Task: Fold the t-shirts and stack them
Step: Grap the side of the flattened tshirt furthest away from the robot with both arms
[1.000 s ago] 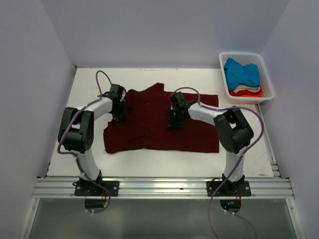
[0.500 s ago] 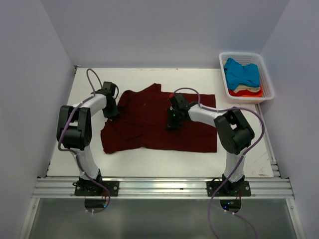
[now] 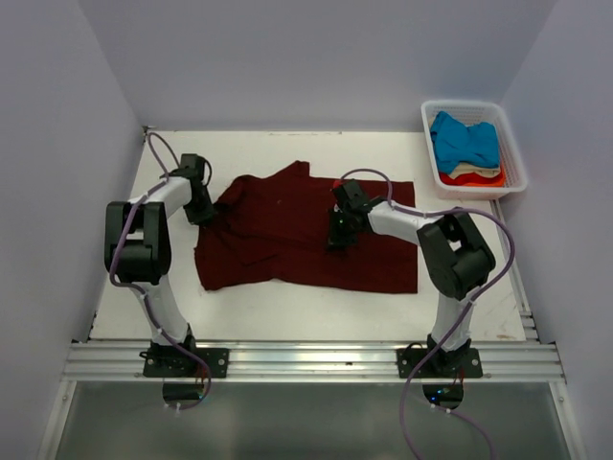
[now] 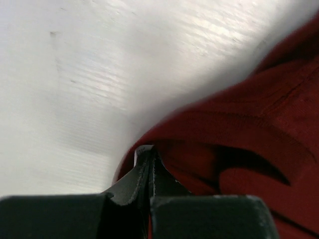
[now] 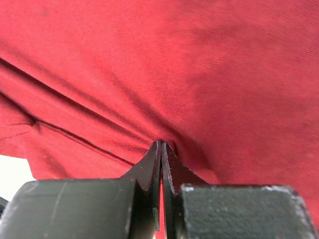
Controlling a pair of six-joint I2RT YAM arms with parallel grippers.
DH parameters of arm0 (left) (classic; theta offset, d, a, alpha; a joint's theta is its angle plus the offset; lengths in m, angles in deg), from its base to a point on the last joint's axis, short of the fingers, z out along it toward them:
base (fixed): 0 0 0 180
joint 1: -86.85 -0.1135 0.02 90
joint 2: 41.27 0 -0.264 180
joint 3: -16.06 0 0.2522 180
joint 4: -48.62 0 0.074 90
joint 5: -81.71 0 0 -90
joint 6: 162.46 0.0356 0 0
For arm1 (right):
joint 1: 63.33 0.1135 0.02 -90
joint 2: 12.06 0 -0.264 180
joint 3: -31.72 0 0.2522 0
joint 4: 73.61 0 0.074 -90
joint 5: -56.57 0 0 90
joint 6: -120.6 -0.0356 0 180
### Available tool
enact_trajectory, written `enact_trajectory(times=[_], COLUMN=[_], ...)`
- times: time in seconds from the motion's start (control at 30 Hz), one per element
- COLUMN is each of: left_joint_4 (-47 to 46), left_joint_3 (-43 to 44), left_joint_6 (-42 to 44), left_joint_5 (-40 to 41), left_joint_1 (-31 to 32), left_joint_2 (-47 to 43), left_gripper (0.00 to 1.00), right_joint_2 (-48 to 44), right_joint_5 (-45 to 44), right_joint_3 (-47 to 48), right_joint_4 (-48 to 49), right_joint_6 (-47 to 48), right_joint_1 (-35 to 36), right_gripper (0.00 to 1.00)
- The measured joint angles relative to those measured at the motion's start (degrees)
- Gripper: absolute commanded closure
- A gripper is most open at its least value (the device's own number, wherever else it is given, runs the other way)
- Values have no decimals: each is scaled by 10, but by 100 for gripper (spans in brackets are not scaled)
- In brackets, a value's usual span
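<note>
So, left gripper (image 3: 199, 211) at ten o'clock and right gripper (image 3: 337, 236) mid-cloth both clamp the maroon shirt (image 3: 278, 254), probably stretching it flat.

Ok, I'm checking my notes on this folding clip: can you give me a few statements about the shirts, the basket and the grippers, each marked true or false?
1. The maroon shirt lies spread on the table. True.
2. The basket is empty. False: it holds a blue shirt on top of a cream shirt and an orange-red shirt.
3. The left gripper is shut on the maroon shirt at its left edge. True.
4. The right gripper hangs open over bare table. False: it is shut on cloth near the middle of the maroon shirt.
</note>
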Motion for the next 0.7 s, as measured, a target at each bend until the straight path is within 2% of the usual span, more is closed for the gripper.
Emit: enact_trajectory(times=[0.23,0.47,0.7], left_joint_4=[1,-1,-17], left_joint_3=[3,-1,-33], left_joint_6=[-5,-4,-3], left_joint_5=[-33,-62,-105], left_joint_1=[-57,-68,-92], left_joint_2=[2,-6,-109], left_gripper=[100,100,100], right_joint_2=[-17,-18,-18], right_joint_5=[-4,-3,-4], right_joint_3=[-23,-25,-23], right_joint_4=[1,4,-6], right_joint_6=[2,6,16], right_joint_1=[-26,-29,-42], right_gripper=[100,100,100])
